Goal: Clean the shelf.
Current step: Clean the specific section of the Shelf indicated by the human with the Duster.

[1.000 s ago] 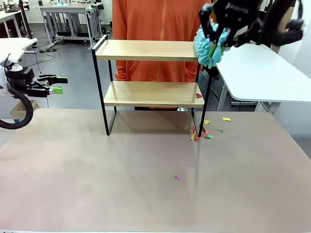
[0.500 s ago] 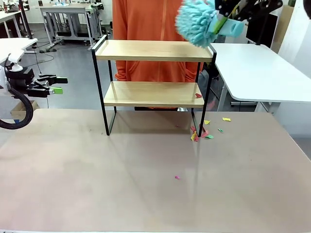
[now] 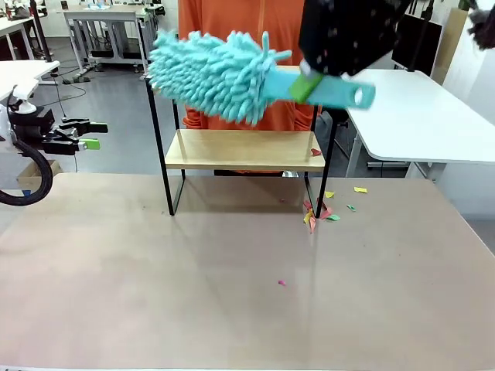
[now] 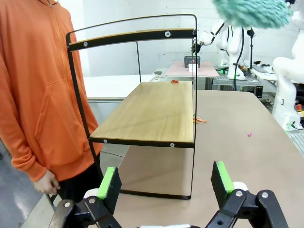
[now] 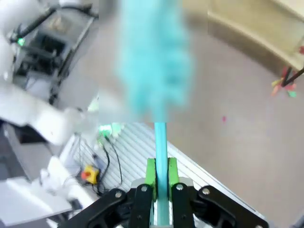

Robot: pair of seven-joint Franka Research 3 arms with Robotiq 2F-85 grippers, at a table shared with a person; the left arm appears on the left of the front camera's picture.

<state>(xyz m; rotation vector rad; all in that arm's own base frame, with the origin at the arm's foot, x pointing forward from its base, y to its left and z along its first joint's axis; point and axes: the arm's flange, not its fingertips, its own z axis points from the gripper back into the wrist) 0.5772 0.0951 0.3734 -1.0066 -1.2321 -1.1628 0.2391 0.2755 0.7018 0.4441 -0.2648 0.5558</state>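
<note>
Right gripper [image 3: 309, 83] clamps the handle of a fluffy turquoise microfibre duster [image 3: 216, 73] in the air in front of the two-tier wood-and-black-metal shelf [image 3: 240, 148]; I judge dusting underway, and next I'd lower it in front of the shelf.

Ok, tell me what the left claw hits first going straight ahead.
Likely the small two-tier shelf of light wood and black metal: the left claw points at its near end, about lower-board height; depth unclear.

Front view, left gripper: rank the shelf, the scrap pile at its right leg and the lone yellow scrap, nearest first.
1. The shelf, just to the right of the left gripper.
2. The scrap pile, at the foot of the shelf's right leg.
3. The yellow scrap, farther right on the table.
</note>
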